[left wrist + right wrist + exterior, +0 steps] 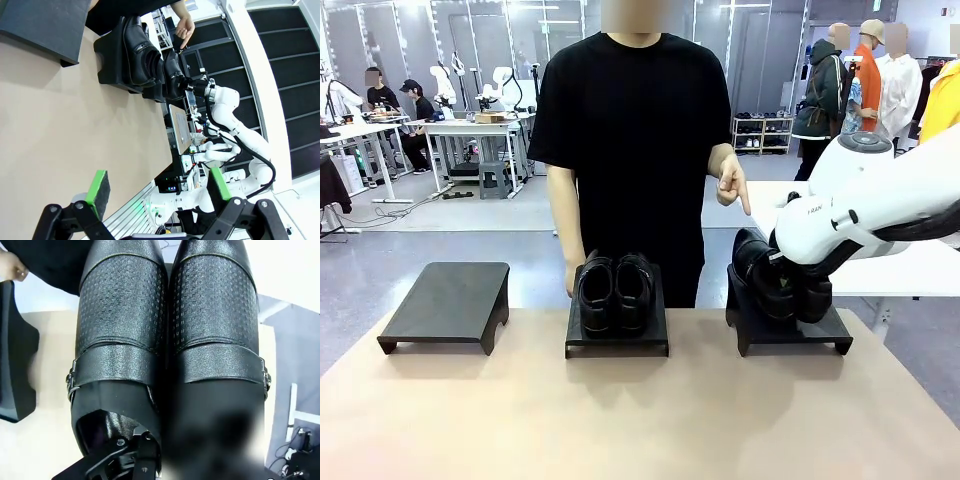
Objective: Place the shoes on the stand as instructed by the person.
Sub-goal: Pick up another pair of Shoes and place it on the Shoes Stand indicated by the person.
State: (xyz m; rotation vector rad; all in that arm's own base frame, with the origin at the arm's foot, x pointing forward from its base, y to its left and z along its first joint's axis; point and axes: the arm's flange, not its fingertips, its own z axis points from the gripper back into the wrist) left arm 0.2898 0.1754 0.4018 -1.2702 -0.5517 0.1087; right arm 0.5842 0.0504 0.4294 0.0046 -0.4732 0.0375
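One pair of glossy black shoes (615, 290) stands on the middle stand (617, 342). My right gripper (798, 290) is shut on the second pair (752, 255), just over the right stand (790, 335), with the toes tilted up toward the person. In the right wrist view this pair (170, 325) is seen close up, my right gripper (167, 452) clamped at the shoe openings. The person's hand (732, 185) points down at the right stand. My left gripper (159, 192) hangs open above the table, with the middle pair (140, 50) far ahead of it.
The left stand (445, 300) carries nothing. The tan table (620, 420) is bare in front of the stands. My right arm (880, 200) hides part of the right stand. A white table (910, 270) stands behind on the right.
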